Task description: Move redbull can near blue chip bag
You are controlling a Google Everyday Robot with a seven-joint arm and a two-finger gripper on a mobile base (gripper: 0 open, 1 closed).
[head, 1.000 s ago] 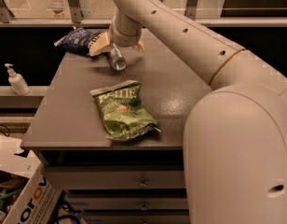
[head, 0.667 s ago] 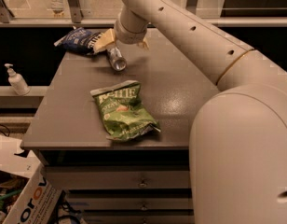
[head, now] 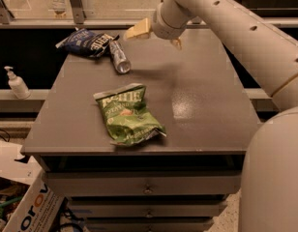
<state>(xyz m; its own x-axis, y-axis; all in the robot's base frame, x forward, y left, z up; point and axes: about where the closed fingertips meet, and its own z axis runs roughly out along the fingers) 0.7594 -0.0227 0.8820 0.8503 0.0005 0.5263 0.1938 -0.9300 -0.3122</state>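
The redbull can (head: 119, 57) lies on its side at the far left of the dark table (head: 207, 95), touching the right edge of the blue chip bag (head: 87, 42). My gripper (head: 157, 37) hangs above the far middle of the table, to the right of the can and raised clear of it. It is open and empty, with one tan fingertip (head: 137, 31) pointing left towards the can.
A green chip bag (head: 129, 113) lies in the front middle of the table. A white pump bottle (head: 16, 83) stands on a ledge to the left. A cardboard box (head: 23, 209) sits on the floor at the lower left. Drawers (head: 147, 188) sit under the tabletop.
The gripper has moved up and to the right. The can stays lying next to the blue chip bag.
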